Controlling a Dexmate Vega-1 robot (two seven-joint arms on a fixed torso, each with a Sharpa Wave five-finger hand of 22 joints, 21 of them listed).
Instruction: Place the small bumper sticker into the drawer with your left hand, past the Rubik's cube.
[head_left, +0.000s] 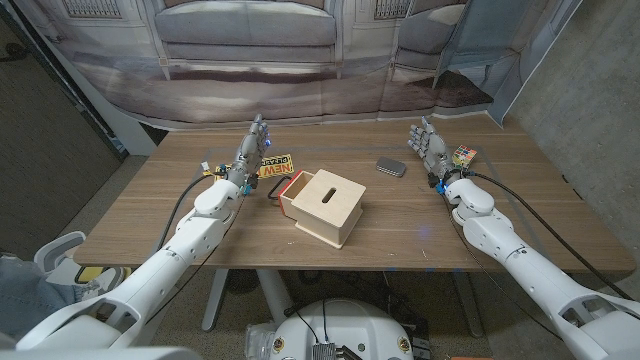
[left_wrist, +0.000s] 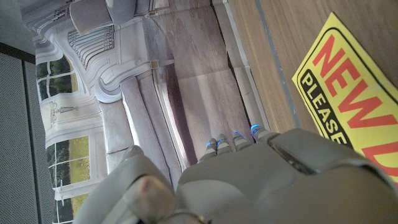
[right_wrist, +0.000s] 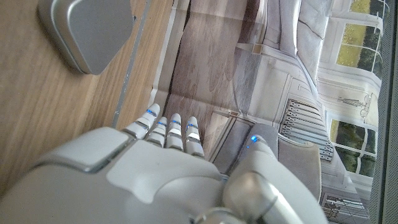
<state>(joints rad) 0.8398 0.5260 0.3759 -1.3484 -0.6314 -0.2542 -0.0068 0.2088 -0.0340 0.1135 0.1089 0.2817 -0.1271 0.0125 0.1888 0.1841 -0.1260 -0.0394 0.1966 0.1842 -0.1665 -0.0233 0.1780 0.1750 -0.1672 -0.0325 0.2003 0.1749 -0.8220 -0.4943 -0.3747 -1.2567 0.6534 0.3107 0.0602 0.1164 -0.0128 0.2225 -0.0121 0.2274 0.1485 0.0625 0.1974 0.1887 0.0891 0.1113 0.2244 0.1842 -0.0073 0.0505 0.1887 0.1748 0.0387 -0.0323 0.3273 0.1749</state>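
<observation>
Bare table (head_left: 200, 245) surrounds the wooden box (head_left: 327, 205), whose red drawer (head_left: 292, 186) faces the sticker (head_left: 274, 166).

table (head_left: 200, 235): wooden | on it: bumper sticker (head_left: 275, 166), wooden drawer box (head_left: 325, 205), grey tin (head_left: 392, 167), Rubik's cube (head_left: 463, 156)

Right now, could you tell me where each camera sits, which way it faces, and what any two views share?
Head view: on the robot's head, looking down at the table, wooden box, both arms.
Left wrist view: behind the left hand, facing the backdrop; shares the yellow sticker with the head view.
Right wrist view: behind the right hand; shares the grey tin.
</observation>
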